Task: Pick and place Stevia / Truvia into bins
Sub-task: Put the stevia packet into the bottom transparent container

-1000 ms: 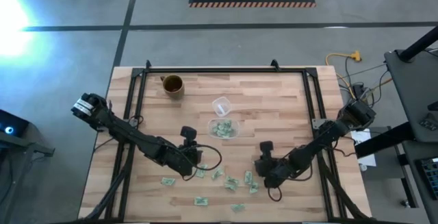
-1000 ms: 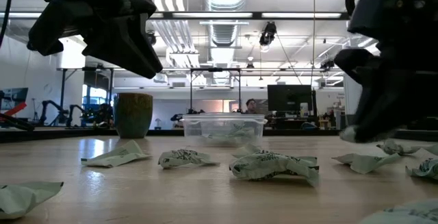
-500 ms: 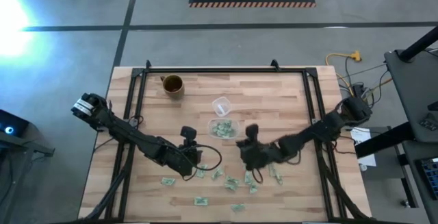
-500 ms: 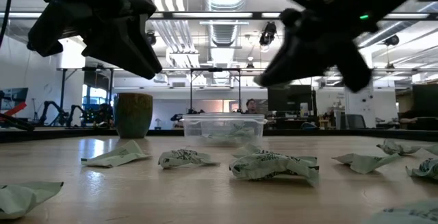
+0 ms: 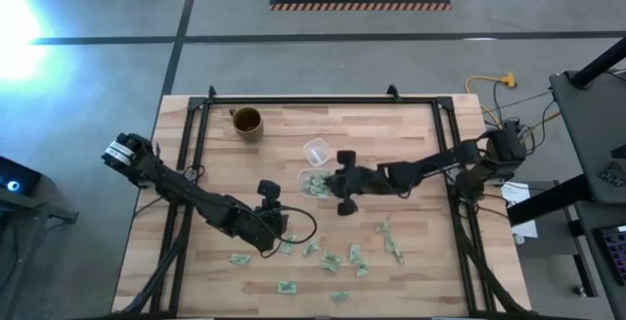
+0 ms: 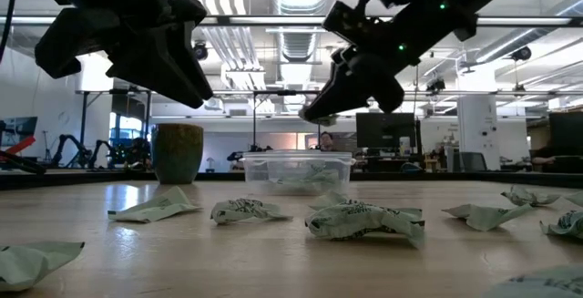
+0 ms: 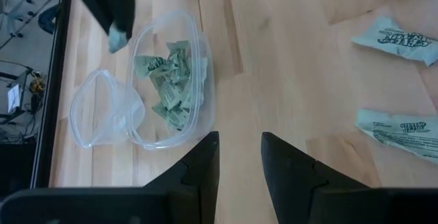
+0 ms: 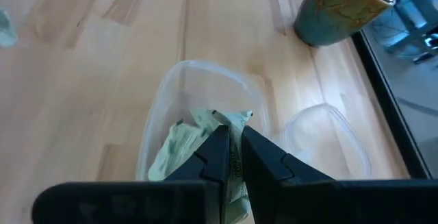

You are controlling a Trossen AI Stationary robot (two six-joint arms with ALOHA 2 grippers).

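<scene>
Now, packet (image 8: 236, 129) pinched in right end effector (image 8: 233, 148), above bin (image 8: 198, 87)

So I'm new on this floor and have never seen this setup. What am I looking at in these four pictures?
Two dark robot arms work at a wooden table. One picture looks straight down, one looks level across the tabletop, and two come from cameras on the arms' wrists. Small pale green and white paper packets lie scattered on the wood; more already sit in the clear shallow plastic container. Next to it lies a clear plastic lid, and farther off a brown mug. The right gripper hangs at the container's edge, shut on a packet. The left gripper waits near the loose packets, holding nothing.
</scene>
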